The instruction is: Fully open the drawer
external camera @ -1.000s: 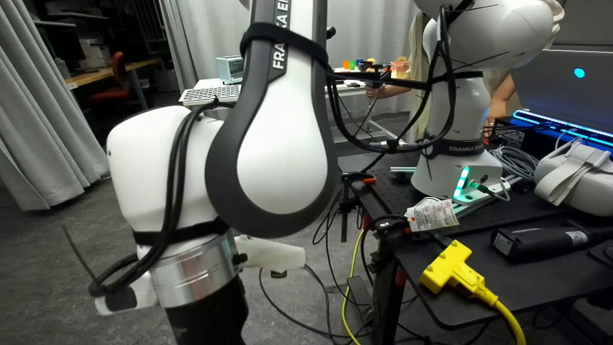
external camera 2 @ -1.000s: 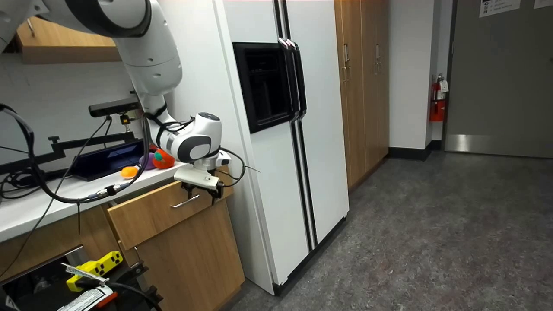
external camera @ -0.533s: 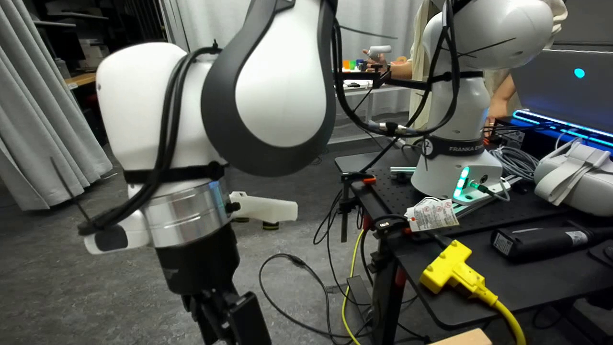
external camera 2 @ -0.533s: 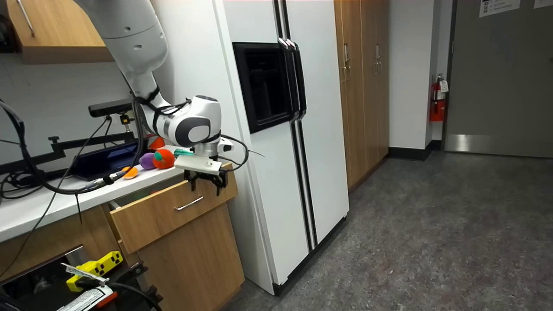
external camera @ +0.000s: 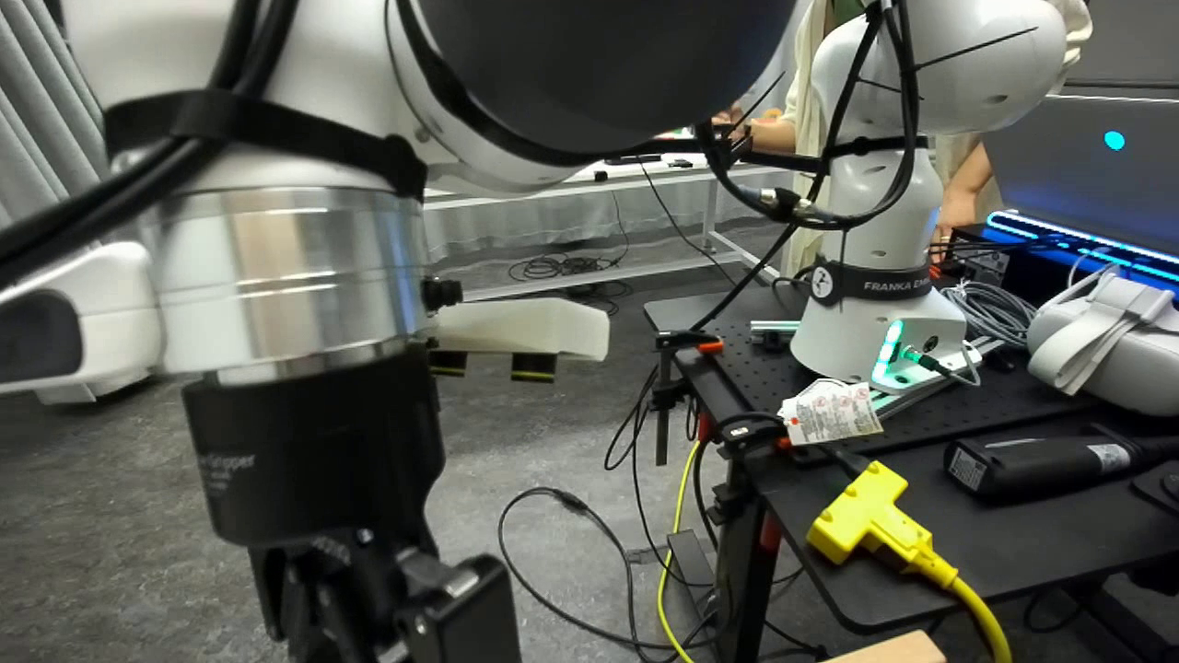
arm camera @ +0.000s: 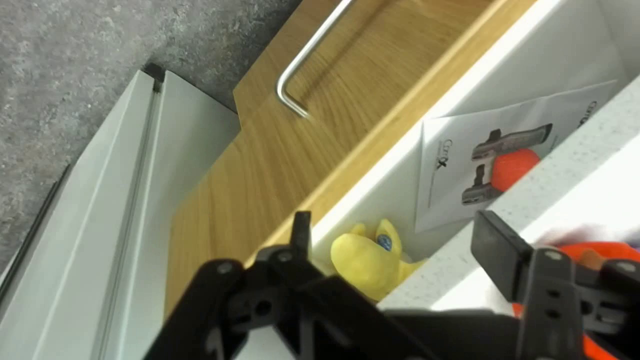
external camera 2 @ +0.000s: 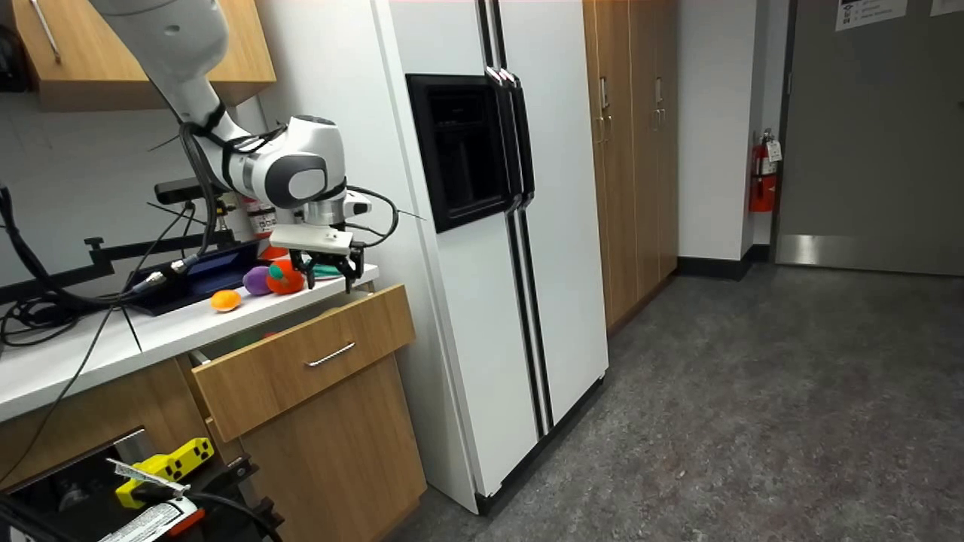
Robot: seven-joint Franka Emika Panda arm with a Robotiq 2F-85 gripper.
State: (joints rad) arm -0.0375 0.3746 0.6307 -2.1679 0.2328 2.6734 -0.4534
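The drawer (external camera 2: 301, 361) is partly open under the white counter, with a wood front and a metal handle (external camera 2: 330, 354). In the wrist view its wood top edge (arm camera: 390, 120) runs diagonally, with the white inside behind it. It holds a yellow toy (arm camera: 367, 262), a printed paper (arm camera: 445, 185) and a red object (arm camera: 515, 169). A wood corner also shows at the bottom of an exterior view (external camera: 893, 647). My gripper (arm camera: 398, 235) is open and empty, above the drawer and counter edge. It also shows in an exterior view (external camera 2: 330, 280); the drawer's back part is hidden under the counter.
The counter (external camera 2: 188, 331) bears an orange toy (external camera 2: 226, 300), a purple one (external camera 2: 257, 281) and a red ball (external camera 2: 285, 278) near the gripper. A white fridge (external camera 2: 346, 150) stands beside the drawer. A black table with a yellow power block (external camera: 861, 511) is nearby.
The drawer came out slightly between one second and half a second ago, then stayed. My gripper has risen from the drawer front and moved back toward the counter.
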